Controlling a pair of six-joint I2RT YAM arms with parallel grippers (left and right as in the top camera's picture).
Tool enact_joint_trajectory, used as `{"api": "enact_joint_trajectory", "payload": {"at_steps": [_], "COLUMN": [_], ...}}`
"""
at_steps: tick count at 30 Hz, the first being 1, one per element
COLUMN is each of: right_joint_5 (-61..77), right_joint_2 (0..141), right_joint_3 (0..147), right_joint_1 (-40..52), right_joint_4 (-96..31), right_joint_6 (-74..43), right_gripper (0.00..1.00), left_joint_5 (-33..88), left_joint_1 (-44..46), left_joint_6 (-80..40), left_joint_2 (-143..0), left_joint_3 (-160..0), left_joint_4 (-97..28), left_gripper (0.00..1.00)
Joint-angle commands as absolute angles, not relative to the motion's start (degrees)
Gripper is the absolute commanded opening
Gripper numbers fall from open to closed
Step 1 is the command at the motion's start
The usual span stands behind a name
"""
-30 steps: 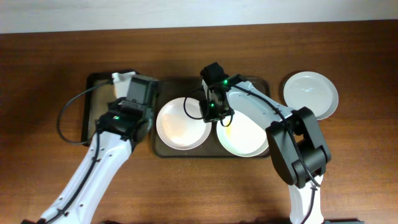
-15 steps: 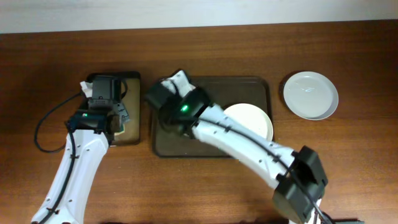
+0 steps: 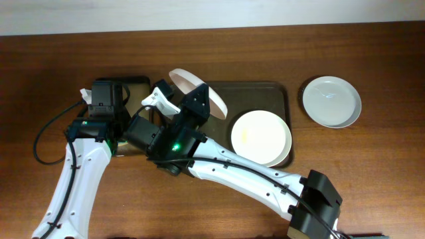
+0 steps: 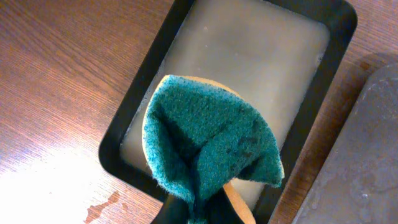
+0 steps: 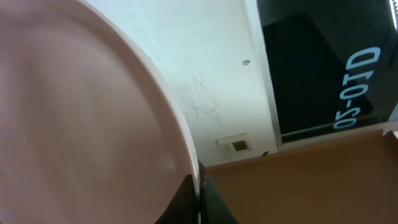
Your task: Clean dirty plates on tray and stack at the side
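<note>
From overhead, the right gripper (image 3: 198, 101) reaches across to the left end of the tray (image 3: 226, 156). It is pinched on the rim of the held plate (image 3: 199, 87), which stands tilted on edge above the tray's top-left corner and clear of the tray floor. A second plate (image 3: 261, 137) lies flat inside the tray's right half, with a faint yellowish mark near its middle. A third plate (image 3: 331, 101) sits on the bare table (image 3: 372, 186), to the right of the tray and apart from it. The left gripper (image 3: 108, 99) hangs over the small black tray (image 3: 137, 79), which lies just left of the large tray. Its fingertips are hidden under its own body in this view.

In the left wrist view, the left gripper (image 4: 199, 210) is clamped on a folded green sponge (image 4: 211, 143) with a yellow backing. The sponge hangs above the small black tray (image 4: 111, 154), whose floor carries a pale, cloudy film. The large tray's grey edge (image 4: 373, 162) shows at the right.

In the right wrist view, the held plate (image 5: 81, 124) fills the left side. Its thin rim runs down into the right gripper (image 5: 200, 190), where the two dark fingers close tightly on either face of the edge.
</note>
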State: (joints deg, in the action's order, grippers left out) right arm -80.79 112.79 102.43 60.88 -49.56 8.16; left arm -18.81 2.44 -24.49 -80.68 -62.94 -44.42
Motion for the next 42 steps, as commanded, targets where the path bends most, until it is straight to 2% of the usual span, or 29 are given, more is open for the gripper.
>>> {"api": "enact_joint_trajectory", "payload": {"at_steps": [1,7,10,12,15,21,25,27,31,35,38,42], "right_joint_5": [-76.51,-73.69,-72.4,-66.06,-46.98,3.09,33.1,40.18,39.81,34.02,20.51,-8.38], "right_joint_2": [112.09,112.12,112.12,112.12,112.12,112.9,112.99,112.99,112.97,111.04,108.18,102.59], "right_joint_3": [103.2,103.18,103.07,103.07,102.37,101.41,101.25,101.25,101.25,101.25,101.25,101.25], "right_joint_1": [61.69,59.61,56.84,54.0,47.94,31.03,18.63,13.37,7.11,5.78,7.6,13.26], "right_joint_4": [-48.58,-49.6,-53.43,-56.84,-58.46,-58.02,-57.69,-58.22,-60.97,-62.94,-63.79,-63.88], "right_joint_6": [10.48,8.05,2.11,-3.33,-9.39,-9.23,-1.54,0.23,0.27,2.59,2.57,-2.31], "right_gripper": [0.04,0.04,0.04,0.04,0.04,0.04,0.04,0.04,0.04,0.04,0.04,0.04], "left_joint_5": [-18.81,-18.81,-18.83,-18.83,-18.83,-18.81,-18.83,-18.81,-18.81,-18.81,-18.81,-18.81], "left_joint_1": [3.46,3.46,3.46,3.46,3.46,3.46,3.46,3.46,3.46,3.46,3.46,3.46], "left_joint_6": [-25.02,-25.02,-25.02,-25.02,-25.02,-25.02,-25.02,-25.02,-25.02,-25.02,-25.02,-25.02], "left_joint_2": [-80.55,-80.55,-80.55,-80.55,-80.55,-80.55,-80.55,-80.55,-80.55,-80.55,-80.55,-80.68], "left_joint_3": [-62.83,-62.83,-62.83,-62.83,-62.83,-62.83,-62.83,-62.83,-62.83,-62.83,-62.83,-62.83], "left_joint_4": [-44.42,-44.42,-44.42,-44.42,-44.42,-44.42,-44.42,-44.4,-44.38,-44.23,-44.21,-44.18], "left_gripper": [0.0,0.0,0.0,0.0,0.0,0.0,0.0,0.0,0.0,0.0,0.0,0.0]}}
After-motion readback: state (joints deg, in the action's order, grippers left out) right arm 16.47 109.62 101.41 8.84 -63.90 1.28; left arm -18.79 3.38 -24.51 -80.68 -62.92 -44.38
